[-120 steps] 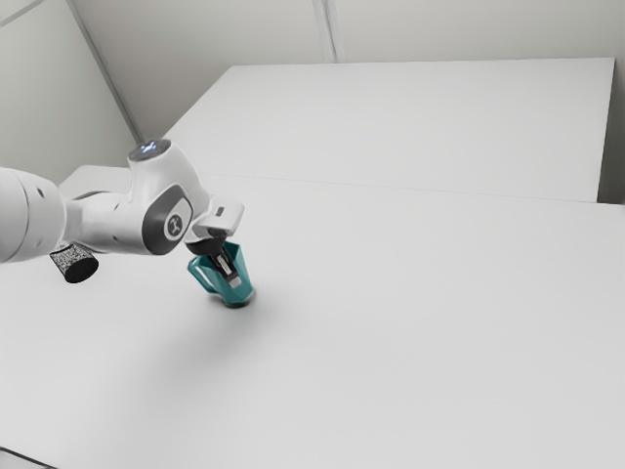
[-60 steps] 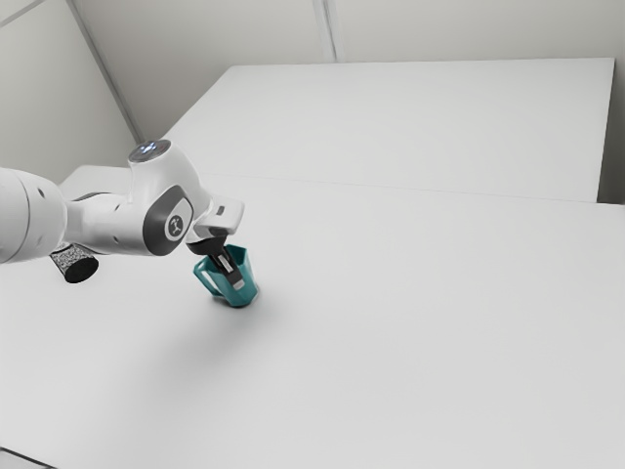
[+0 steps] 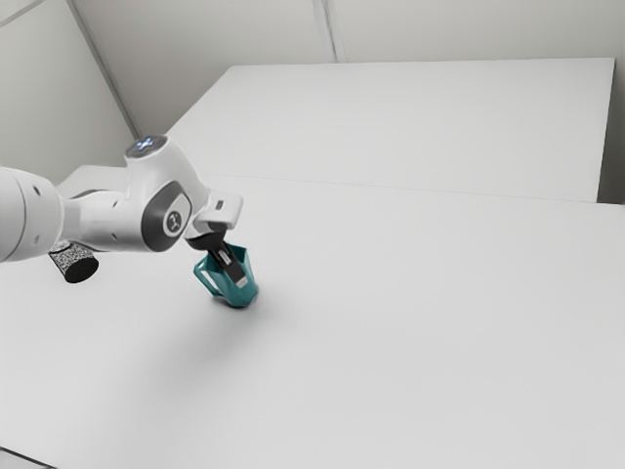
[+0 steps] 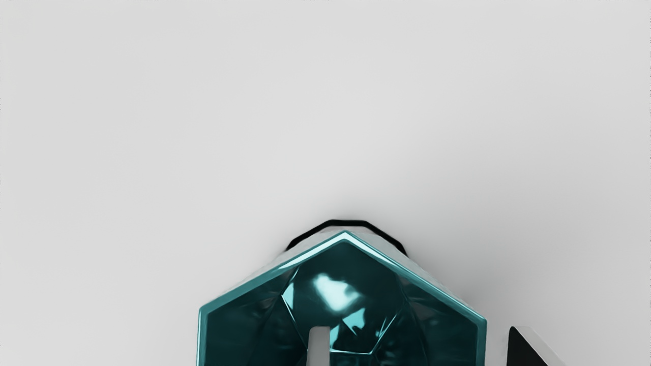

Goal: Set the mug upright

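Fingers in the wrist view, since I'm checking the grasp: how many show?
2. One grey finger is within the opening of the faceted teal mug; the other, a black-and-grey finger, is outside the mug, apart from its rim.

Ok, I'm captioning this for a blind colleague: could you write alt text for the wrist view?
An open pincer straddles the wall of a teal, faceted mug, one finger inside its mouth and the other outside. A plain, pale tabletop lies beyond.
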